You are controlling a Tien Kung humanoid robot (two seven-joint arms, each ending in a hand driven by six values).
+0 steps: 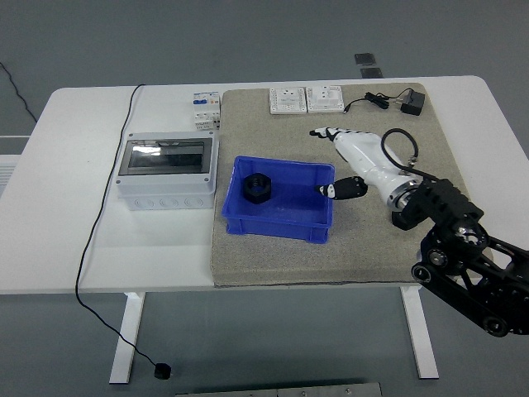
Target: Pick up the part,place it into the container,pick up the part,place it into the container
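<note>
Right white robot hand (357, 157) is hovering beside the blue plastic bin (279, 225), fingers spread, gripping nothing. Black hexagonal nut (255, 186) is lying inside the bin, resting on its floor.

Worktop (58, 248) carrying a mat (430, 157) across its middle and right. Container (279, 225) on the mat's near left portion, part (256, 187) inside at its rear left. Enclosure box (166, 172) on the bare worktop just left of the container, off the mat. Breaker module (206, 108) behind the enclosure box, at the mat's far left corner. Two socket plates (307, 99) side by side at the mat's far edge, adapter with cable (397, 102) to their right. Right hand (359, 161) over the mat, right of the container.
</note>
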